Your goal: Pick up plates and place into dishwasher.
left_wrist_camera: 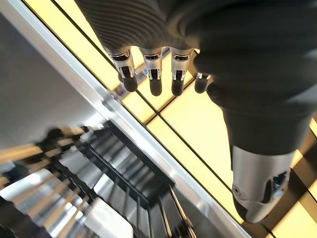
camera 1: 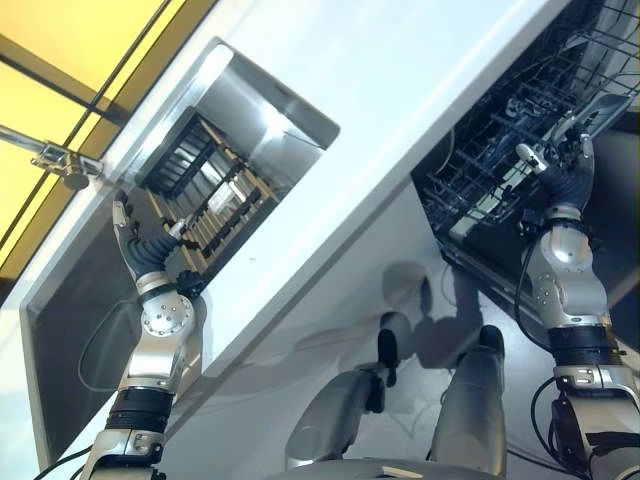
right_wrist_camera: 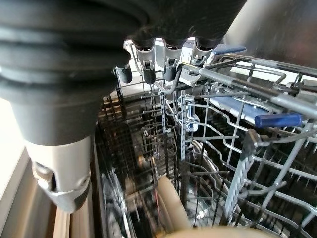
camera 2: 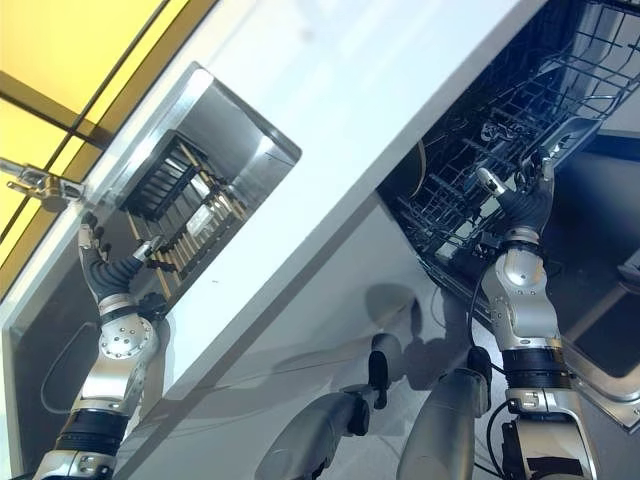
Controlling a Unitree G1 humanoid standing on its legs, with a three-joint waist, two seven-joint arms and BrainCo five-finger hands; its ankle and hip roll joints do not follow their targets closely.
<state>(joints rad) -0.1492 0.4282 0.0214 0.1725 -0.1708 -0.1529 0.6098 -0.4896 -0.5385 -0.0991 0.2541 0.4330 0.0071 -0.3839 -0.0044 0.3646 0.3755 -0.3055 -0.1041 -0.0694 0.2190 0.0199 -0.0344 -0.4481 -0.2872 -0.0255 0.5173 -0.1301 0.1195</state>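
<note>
Your right hand hangs over the dishwasher rack with fingers loosely spread, gripping nothing. A beige plate already stands on edge in that rack (low between the wires). Your left hand, fingers straight and empty, hovers by the dish rack in the steel sink, set in the white surface.

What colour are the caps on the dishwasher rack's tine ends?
Blue, on the grey wire dishwasher rack; one blue cap shows best in the right wrist view.
</note>
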